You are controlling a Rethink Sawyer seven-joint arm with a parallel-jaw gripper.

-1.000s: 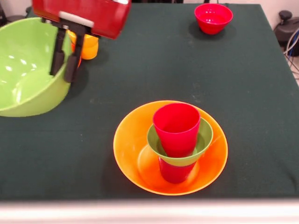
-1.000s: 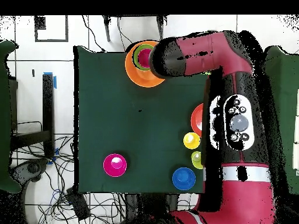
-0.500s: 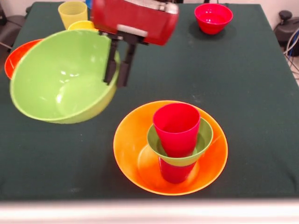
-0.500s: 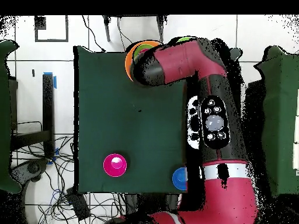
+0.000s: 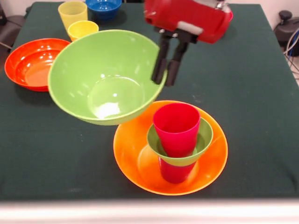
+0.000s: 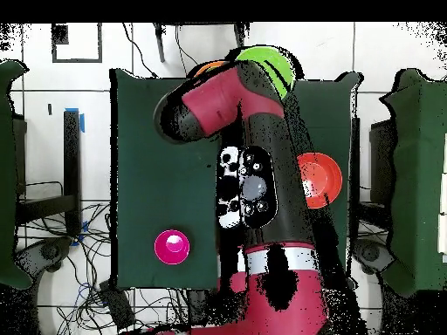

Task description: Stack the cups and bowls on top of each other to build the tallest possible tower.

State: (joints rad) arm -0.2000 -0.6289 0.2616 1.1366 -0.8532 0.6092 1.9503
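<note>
The gripper holds the large green bowl off the table. The jaws are closed on the bowl's rim, one finger inside the wall and one outside. The bowl body extends from the jaws toward the picture's left in the front view. The bowl is tilted: its opening faces up and toward the camera, and its rim plane slopes down to the near side.

The tower stands on the table directly below and slightly nearer than the jaws. It consists of the large yellow-orange bowl at the base, a red-pink cup in it, the small green bowl above that cup, and a second red-pink cup upright in that bowl with its mouth up. The held bowl's lower edge overlaps the yellow-orange bowl's rim in the front view; contact cannot be determined.

Beyond the held bowl, away from the jaws, are the orange-red bowl, the yellow-orange cup, the pale yellow cup and the blue bowl.

The overhead view shows the small red-pink bowl, which the front view does not; there the arm covers it.
</note>
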